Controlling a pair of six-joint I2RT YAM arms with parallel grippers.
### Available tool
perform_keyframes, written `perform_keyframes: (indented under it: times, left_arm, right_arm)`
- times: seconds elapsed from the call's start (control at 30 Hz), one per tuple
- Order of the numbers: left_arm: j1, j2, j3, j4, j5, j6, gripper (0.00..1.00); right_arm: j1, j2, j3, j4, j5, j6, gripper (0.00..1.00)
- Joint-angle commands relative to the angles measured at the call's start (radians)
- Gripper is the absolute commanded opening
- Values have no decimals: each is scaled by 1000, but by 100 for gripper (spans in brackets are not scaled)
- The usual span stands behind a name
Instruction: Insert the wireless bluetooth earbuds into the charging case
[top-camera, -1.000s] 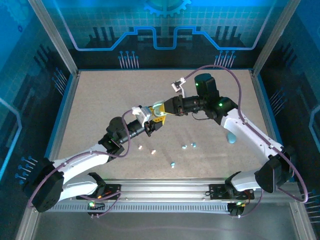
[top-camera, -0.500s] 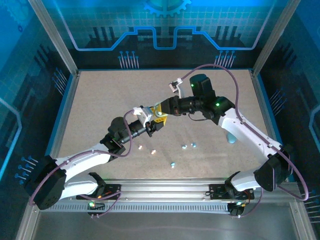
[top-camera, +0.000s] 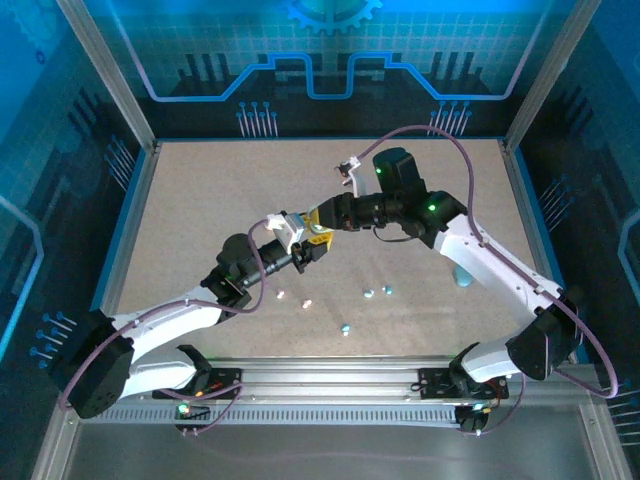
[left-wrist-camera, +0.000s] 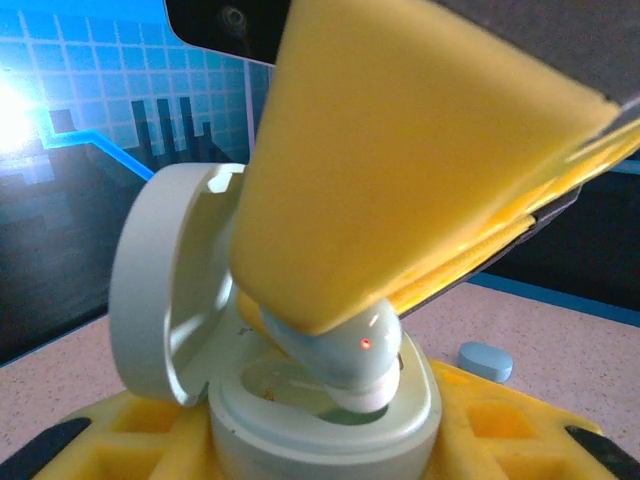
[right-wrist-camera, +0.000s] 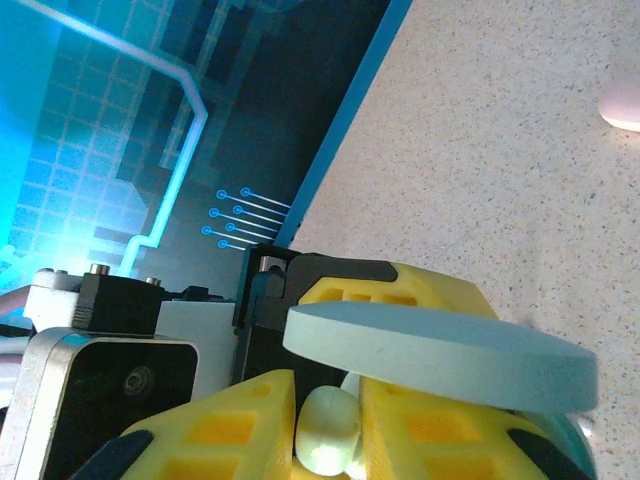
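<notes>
I see a pale earbud tipped into the well of the open charging case, pinched between my right gripper's yellow fingers, with my left gripper clamped on the case directly under them.

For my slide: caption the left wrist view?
Right gripper holds a pale earbud in the open white charging case.

Open charging case and earbud: smooth, glossy pale plastic. Yellow pincer pads: matt, foam-like. Table: speckled, grainy, matt.
</notes>
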Motion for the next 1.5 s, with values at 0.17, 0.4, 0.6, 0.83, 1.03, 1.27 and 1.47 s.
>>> perform_keyframes:
  times: [0.17, 0.4, 0.6, 0.83, 1.03, 1.27, 1.47]
  left_arm:
    - [-10, -8, 15, 101, 1, -27, 41]
    - [-9, -10, 13, 102, -5, -28, 40]
    - [-11, -21, 1, 94, -28, -21, 40]
    - [-10, -30, -4, 77, -27, -10, 41]
    - [-10, -55, -13, 58, -37, -6, 40]
    - [-11, -103, -23, 32, -47, -14, 40]
    - [-11, -158, -23, -15, -47, -15, 40]
  right_arm:
    - [37, 28, 61, -142, 115, -74, 27]
    - [44, 21, 83, -181, 151, -84, 28]
    - [45, -16, 108, -229, 186, -92, 34]
    - [39, -80, 121, -220, 140, -115, 41]
    - [-3, -254, 44, -187, 270, -154, 41]
    - [-293, -388, -231, -257, 392, -3, 41]
    - [-406, -256, -470, -275, 275, 8, 43]
